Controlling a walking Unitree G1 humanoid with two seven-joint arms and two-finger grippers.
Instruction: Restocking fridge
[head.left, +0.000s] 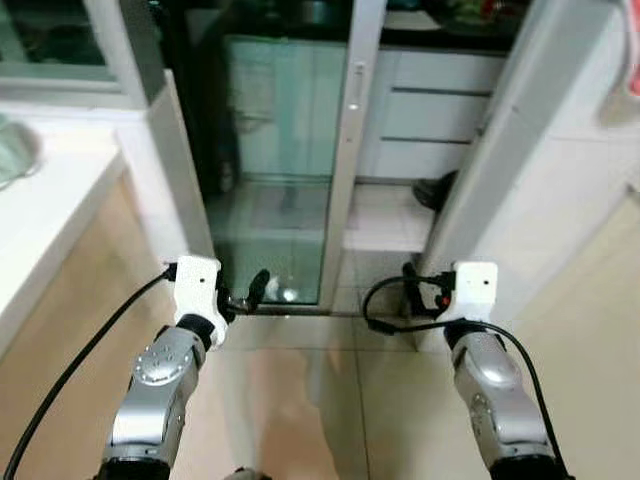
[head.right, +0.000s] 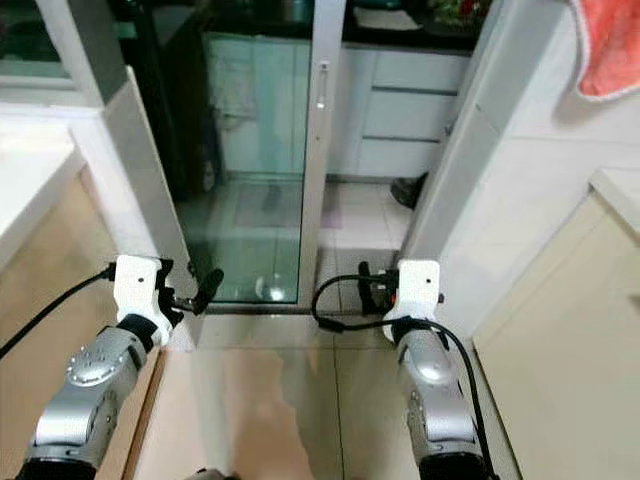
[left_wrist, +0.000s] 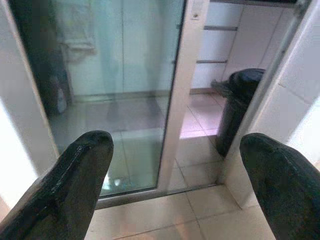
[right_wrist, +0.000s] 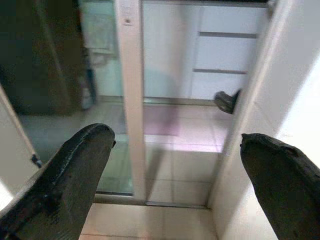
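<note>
I stand on a tiled floor (head.left: 310, 400) facing a sliding glass door (head.left: 275, 160) with a white frame (head.left: 350, 150). Both arms are held out low in front of me. My left gripper (head.left: 247, 293) is open and holds nothing; its black fingers (left_wrist: 85, 170) are spread wide in the left wrist view. My right gripper (head.left: 412, 285) is open and empty too, its fingers (right_wrist: 75, 165) far apart. Past the gap beside the door are white drawer fronts (head.left: 440, 110).
A white counter (head.left: 50, 200) runs along my left, a white wall (head.left: 560, 200) along my right. A black bin (left_wrist: 240, 105) stands past the doorway by the wall. An orange-red towel (head.right: 610, 50) hangs at the upper right.
</note>
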